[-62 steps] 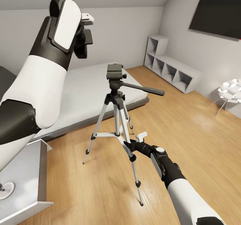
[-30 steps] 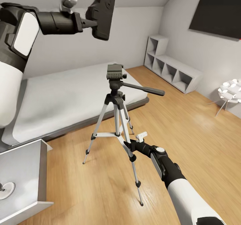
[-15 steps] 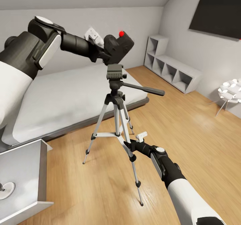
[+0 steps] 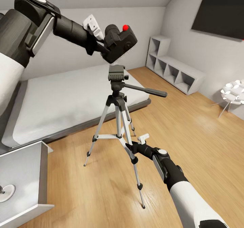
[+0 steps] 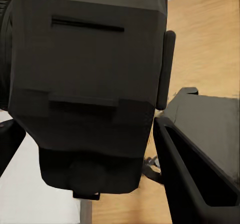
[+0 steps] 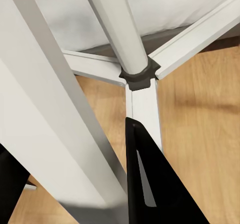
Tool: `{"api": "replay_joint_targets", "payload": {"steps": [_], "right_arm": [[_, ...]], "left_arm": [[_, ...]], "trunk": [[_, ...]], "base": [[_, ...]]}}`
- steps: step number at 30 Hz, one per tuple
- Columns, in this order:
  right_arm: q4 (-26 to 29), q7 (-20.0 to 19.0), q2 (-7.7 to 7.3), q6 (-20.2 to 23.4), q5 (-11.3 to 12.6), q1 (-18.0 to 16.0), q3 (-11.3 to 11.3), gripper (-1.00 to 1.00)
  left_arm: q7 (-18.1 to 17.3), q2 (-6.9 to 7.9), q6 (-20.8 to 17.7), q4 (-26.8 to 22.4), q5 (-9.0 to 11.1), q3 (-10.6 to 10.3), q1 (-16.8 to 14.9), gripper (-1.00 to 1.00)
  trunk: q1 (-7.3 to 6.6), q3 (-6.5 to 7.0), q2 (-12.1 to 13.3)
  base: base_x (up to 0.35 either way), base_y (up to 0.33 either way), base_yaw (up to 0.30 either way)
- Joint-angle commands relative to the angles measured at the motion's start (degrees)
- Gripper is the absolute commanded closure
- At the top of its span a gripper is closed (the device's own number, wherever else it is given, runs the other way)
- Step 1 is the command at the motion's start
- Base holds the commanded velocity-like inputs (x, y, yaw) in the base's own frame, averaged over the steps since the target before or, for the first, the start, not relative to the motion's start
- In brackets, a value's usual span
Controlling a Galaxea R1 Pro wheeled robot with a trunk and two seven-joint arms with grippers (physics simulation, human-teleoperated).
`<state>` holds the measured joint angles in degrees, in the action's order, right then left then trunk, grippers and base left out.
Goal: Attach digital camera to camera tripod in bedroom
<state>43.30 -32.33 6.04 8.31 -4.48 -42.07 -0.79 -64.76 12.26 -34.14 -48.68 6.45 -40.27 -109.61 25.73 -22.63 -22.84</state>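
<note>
Nearest you, your right gripper [image 4: 130, 147] is closed on the front leg of the tripod [image 4: 118, 112], low down near its centre brace; the leg [image 6: 55, 134] runs between the fingers [image 6: 155, 184]. Above the tripod's black head, your left gripper [image 4: 103, 50] is clamped on the camera [image 4: 120, 43], tilted, red dot up, just clear of the mount; beyond the tripod lies the bed [image 4: 61, 99].

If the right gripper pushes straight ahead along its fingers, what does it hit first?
Nothing to travel through: the right gripper is already at the camera tripod, its fingers on either side of a silver leg. Pushing on would likely press into that leg, then the centre brace; depth is unclear.
</note>
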Motion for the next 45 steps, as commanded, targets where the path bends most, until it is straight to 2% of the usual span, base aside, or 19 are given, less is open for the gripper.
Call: {"api": "replay_joint_targets", "payload": {"steps": [1, 8, 16, 19, 21, 27, 28, 30, 34, 39, 45], "right_arm": [[-3.02, 1.66, 0.02, 0.31, -3.71, -0.01, 0.08, 1.00], [-3.01, 1.74, 0.02, 0.31, -3.69, -0.03, 0.08, 1.00], [-2.98, 1.71, 0.02, 0.30, -3.69, -0.03, 0.08, 1.00], [-3.01, 1.73, 0.02, 0.30, -3.69, -0.03, 0.08, 1.00], [-3.03, 1.72, 0.02, 0.32, -3.69, -0.03, 0.08, 1.00], [-3.03, 1.71, 0.02, 0.31, -3.69, -0.02, 0.08, 1.00], [-3.04, 1.69, 0.02, 0.31, -3.69, -0.03, 0.08, 1.00], [-3.03, 1.67, 0.02, 0.31, -3.69, -0.03, 0.08, 1.00], [-3.03, 1.70, 0.02, 0.31, -3.69, -0.03, 0.08, 1.00], [-3.00, 1.73, 0.02, 0.30, -3.69, -0.03, 0.08, 1.00], [-3.03, 1.76, 0.02, 0.30, -3.69, -0.02, 0.08, 1.00]], "left_arm": [[-0.39, 0.17, -0.40, -0.32, 0.33, -0.23, -1.14, 1.00], [-1.20, 0.39, -0.71, -1.21, 0.02, 0.78, -4.28, 1.00], [-0.93, 0.87, -1.28, -1.56, -0.41, 1.48, -4.92, 1.00], [-1.12, 1.11, -2.57, -2.00, -1.91, 3.12, -6.61, 1.00], [-1.45, 1.16, -4.32, -3.25, -2.73, 3.47, -8.16, 1.00], [-3.83, 1.56, -6.85, -5.64, -4.02, 3.63, -9.19, 1.00], [-6.00, 2.12, -7.21, -6.53, -4.94, 3.62, -9.33, 1.00], [-7.44, 2.70, -7.33, -6.91, -5.70, 3.62, -9.36, 1.00], [-8.76, 3.60, -7.43, -7.19, -6.57, 3.62, -9.42, 1.00], [-10.39, 5.46, -7.50, -8.33, -7.86, 3.48, -9.41, 1.00], [-11.94, 6.43, -7.51, -11.03, -10.04, 2.74, -9.42, 1.00]], "trunk": [[0.05, -0.11, -0.08], [0.05, -0.11, -0.08], [0.05, -0.11, -0.08], [0.05, -0.11, -0.08], [0.05, -0.11, -0.08], [0.05, -0.11, -0.08], [0.05, -0.11, -0.08], [0.05, -0.11, -0.08], [0.05, -0.11, -0.08], [0.05, -0.11, -0.08], [0.05, -0.11, -0.08]], "base": [[0.000, 0.000, 0.000], [0.000, 0.000, 0.000], [0.000, 0.000, 0.000], [0.000, 0.000, 0.000], [0.000, 0.000, 0.000], [0.000, 0.000, 0.000], [0.000, 0.000, 0.000], [0.000, 0.000, 0.000], [0.000, 0.000, 0.000], [0.000, 0.000, 0.000], [0.000, 0.000, 0.000]]}}
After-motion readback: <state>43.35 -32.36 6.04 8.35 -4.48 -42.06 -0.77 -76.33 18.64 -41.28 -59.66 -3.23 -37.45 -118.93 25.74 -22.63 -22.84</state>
